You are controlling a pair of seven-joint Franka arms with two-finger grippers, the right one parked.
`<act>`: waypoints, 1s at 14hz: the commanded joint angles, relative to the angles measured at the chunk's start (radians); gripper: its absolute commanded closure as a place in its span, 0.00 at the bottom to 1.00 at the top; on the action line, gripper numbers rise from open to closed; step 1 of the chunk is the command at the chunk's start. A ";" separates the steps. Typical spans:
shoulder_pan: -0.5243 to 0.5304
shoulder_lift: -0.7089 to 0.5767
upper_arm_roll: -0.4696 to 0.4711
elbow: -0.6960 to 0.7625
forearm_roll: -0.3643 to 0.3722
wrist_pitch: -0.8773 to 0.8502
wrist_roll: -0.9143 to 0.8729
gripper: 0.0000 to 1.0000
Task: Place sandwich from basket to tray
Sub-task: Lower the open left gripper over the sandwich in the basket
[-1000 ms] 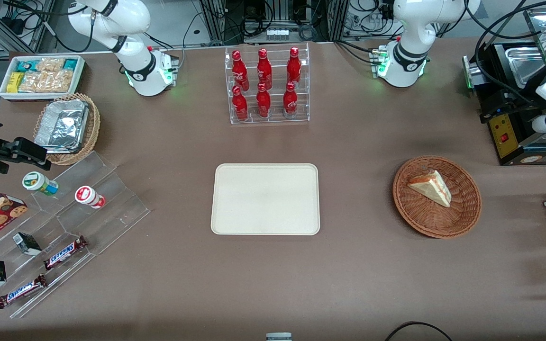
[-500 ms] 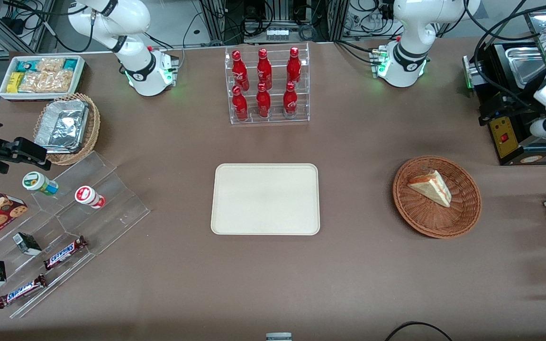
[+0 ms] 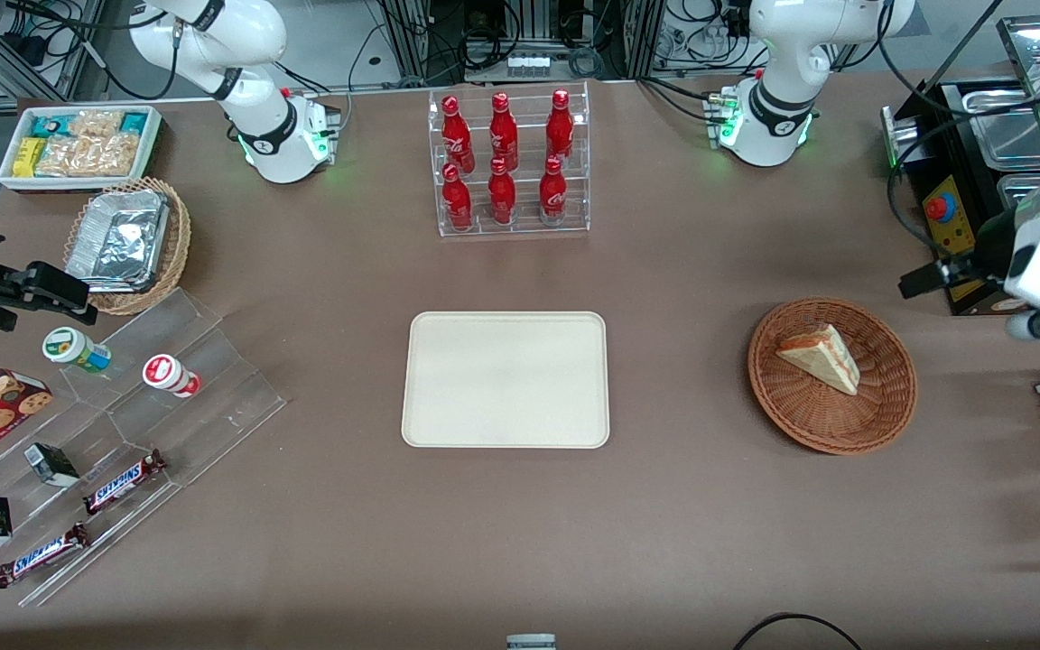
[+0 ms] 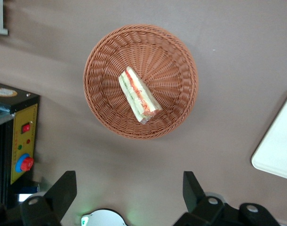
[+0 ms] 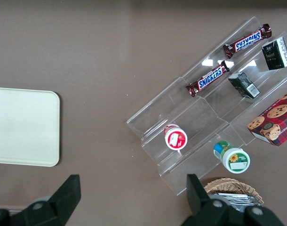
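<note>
Since a second ago we are swinging our left arm out from over the black machine (image 3: 953,235) toward the basket (image 3: 832,375); nothing else has shifted. From the front, the sandwich (image 3: 820,357) is lying in the basket, well apart from the bare tray (image 3: 506,379) waiting mid-table. From the left wrist, we are holding our gripper (image 4: 129,190) high with fingers (image 4: 63,188) spread wide, and the sandwich (image 4: 139,94) is sitting well beyond them, filling edge showing, still to be reached before a descent
</note>
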 commanded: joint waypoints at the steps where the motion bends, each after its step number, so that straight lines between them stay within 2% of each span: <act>1: 0.006 0.006 0.001 -0.098 0.025 0.115 -0.077 0.00; 6: 0.002 0.004 0.001 -0.332 0.026 0.442 -0.372 0.00; 9: 0.012 -0.007 0.010 -0.471 0.025 0.595 -0.433 0.00; 12: 0.022 0.036 0.016 -0.592 0.015 0.776 -0.570 0.00; 14: 0.016 0.096 0.016 -0.595 0.005 0.830 -0.653 0.00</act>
